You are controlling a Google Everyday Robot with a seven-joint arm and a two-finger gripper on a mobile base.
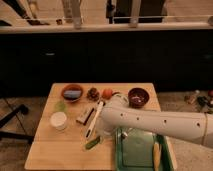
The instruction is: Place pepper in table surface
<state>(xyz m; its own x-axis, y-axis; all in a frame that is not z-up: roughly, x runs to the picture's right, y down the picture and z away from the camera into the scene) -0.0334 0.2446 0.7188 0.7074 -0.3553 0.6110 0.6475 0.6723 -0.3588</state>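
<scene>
The pepper [92,143], small, slim and dark green, is at the front middle of the light wooden table surface [55,150], just left of the green tray. I cannot tell whether it rests on the wood or is still held. My white arm reaches in from the right across the table. My gripper [102,131] is at its lower left end, just above and right of the pepper, mostly hidden by the arm's bulk.
A green tray [120,155] at the front right holds a long yellow item [157,155]. On the table are a brown bowl [73,93], a dark item [93,93], an orange fruit [107,93], a dark red bowl [138,96], a pale green piece [61,106], a white cup [58,120], a snack bar [85,116] and a long white item [95,119].
</scene>
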